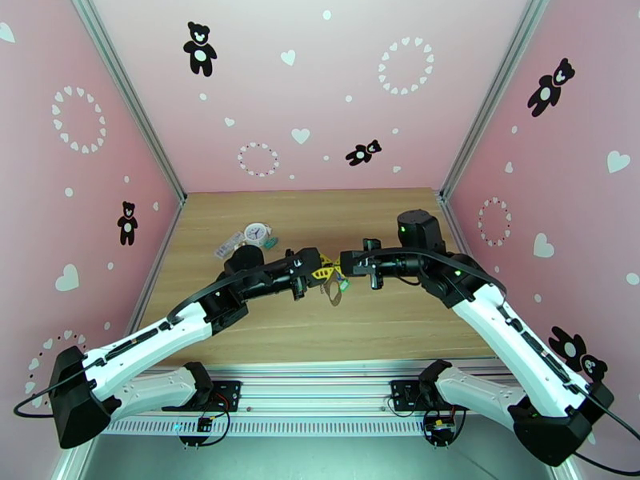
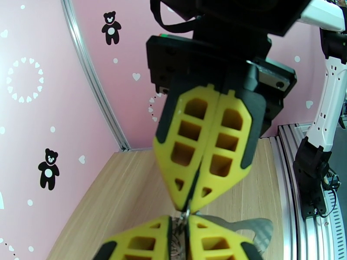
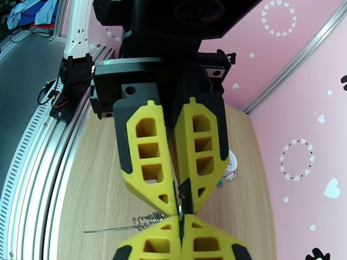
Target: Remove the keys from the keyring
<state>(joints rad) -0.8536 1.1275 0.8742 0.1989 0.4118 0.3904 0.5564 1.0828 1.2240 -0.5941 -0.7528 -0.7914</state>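
Separating step, mid-table: left gripper (image 2: 185,232) clamped on keyring (image 1: 334,294); right gripper (image 3: 180,232) pinched together on metal loop (image 3: 179,209), probably key's. Next move needed steady rightward pull.

2 arms (image 1: 152,342): white shells, blk joints, yellow fingers (image 2: 165,170).

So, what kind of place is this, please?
Probably a robot test booth: pink walls printed with bears and hearts enclose a wooden table, and the left arm and right arm are bolted to an aluminium rail.
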